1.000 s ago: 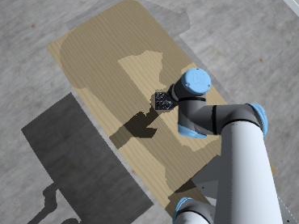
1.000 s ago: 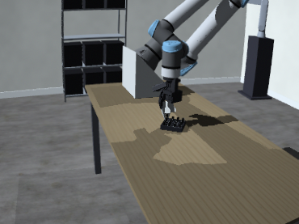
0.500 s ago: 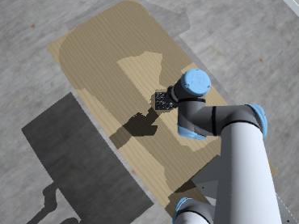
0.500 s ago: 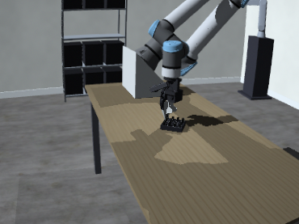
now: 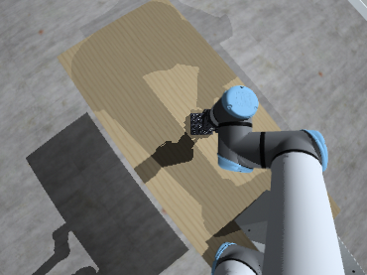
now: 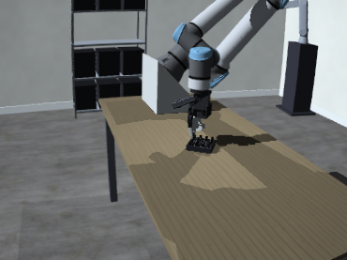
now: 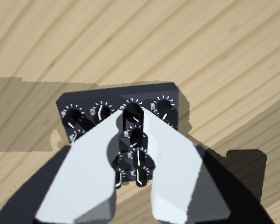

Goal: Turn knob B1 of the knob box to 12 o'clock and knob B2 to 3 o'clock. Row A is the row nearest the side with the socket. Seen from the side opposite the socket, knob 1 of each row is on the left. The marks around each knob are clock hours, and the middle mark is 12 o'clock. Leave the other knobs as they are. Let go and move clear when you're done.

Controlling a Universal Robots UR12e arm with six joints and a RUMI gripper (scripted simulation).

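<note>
The black knob box [image 5: 195, 125] [image 6: 201, 149] [image 7: 120, 93] sits on the table under the arm. In the wrist view its far row shows four knobs with white tick rings and pointer lines. My gripper [image 6: 192, 135] [image 7: 133, 110] points down and is shut on the black knob second from the right in that row. This knob's pointer line slants to the lower right in the image. The right corner knob [image 7: 164, 107] stands free beside the fingers. Another knob [image 7: 136, 136] shows just below the held one. The pale fingers hide much of the box. The socket is not visible, so row and number are unclear.
The wooden table [image 5: 119, 46] [image 6: 281, 207] carries the box. A pale upright panel [image 6: 150, 85] stands at the table's far end by the arm base. A shelf rack with black bins [image 6: 109, 62] and a dark pedestal [image 6: 300, 78] stand beyond it.
</note>
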